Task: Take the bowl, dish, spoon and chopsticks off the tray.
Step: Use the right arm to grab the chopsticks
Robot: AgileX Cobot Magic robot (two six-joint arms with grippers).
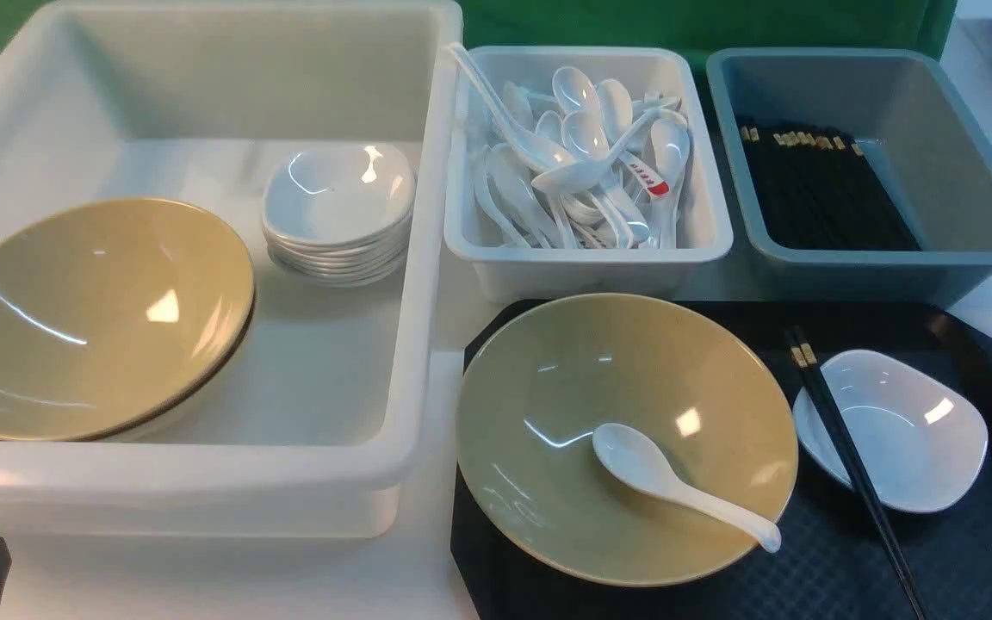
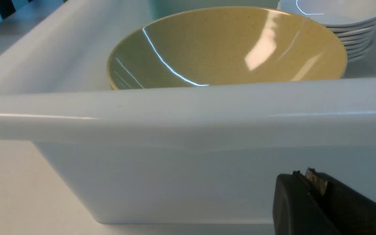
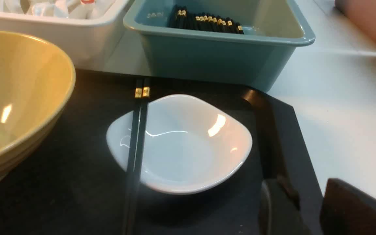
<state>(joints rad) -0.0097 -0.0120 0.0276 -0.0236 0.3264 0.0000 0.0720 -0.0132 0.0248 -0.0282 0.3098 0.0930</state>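
Black tray (image 1: 935, 568), carrying all four items: bowl (image 1: 548, 413) on its left part with spoon (image 1: 677, 486) lying inside, handle resting on the near-right rim; dish (image 1: 909, 430) to the right, chopsticks (image 1: 849, 465) laid together across its left edge. Left gripper (image 2: 307, 176), jaws pressed together, empty, just outside the large white tub (image 2: 188, 130); right gripper (image 3: 307, 187), jaws parted, empty, by the tray's right edge near the dish

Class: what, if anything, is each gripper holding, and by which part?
Nothing is held: the left gripper is shut and empty by the white tub, the right gripper open and empty near the dish.
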